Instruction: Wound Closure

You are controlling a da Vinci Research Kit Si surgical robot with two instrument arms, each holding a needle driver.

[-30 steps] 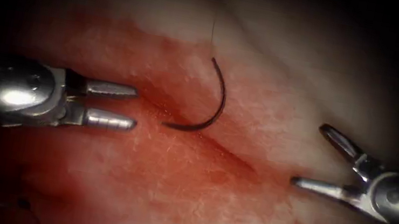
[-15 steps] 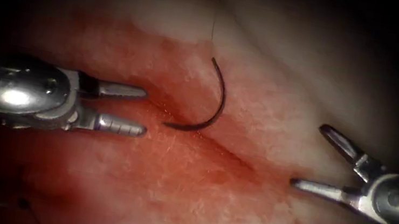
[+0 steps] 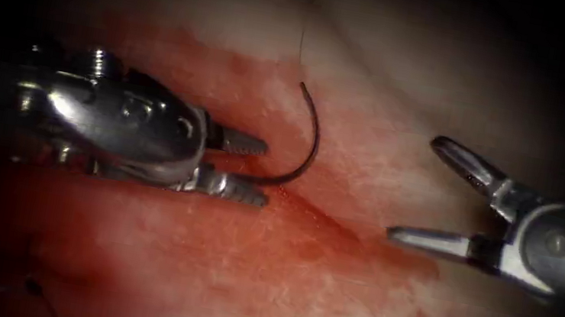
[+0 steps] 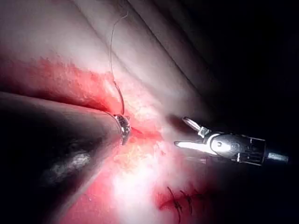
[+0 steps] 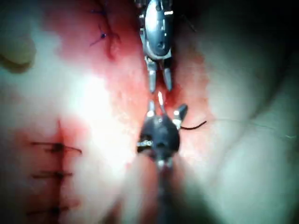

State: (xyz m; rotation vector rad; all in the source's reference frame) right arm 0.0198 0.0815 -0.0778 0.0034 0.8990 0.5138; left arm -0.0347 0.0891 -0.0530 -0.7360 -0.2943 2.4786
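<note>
Lying across the cut (image 3: 333, 222) in the reddened tissue (image 3: 260, 286), the dark curved needle (image 3: 308, 147) trails fine thread (image 3: 303, 38) upward; its tip end sits between the left tool's (image 3: 253, 170) parted jaws, ungrasped; the right tool (image 3: 416, 190) gapes wide, empty, right of the cut.

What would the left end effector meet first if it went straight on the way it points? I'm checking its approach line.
Most likely the needle: the left end effector points right with jaws open, straddling the tip end lying at the cut on the tissue. Depth is unclear, so it may pass just above.
</note>
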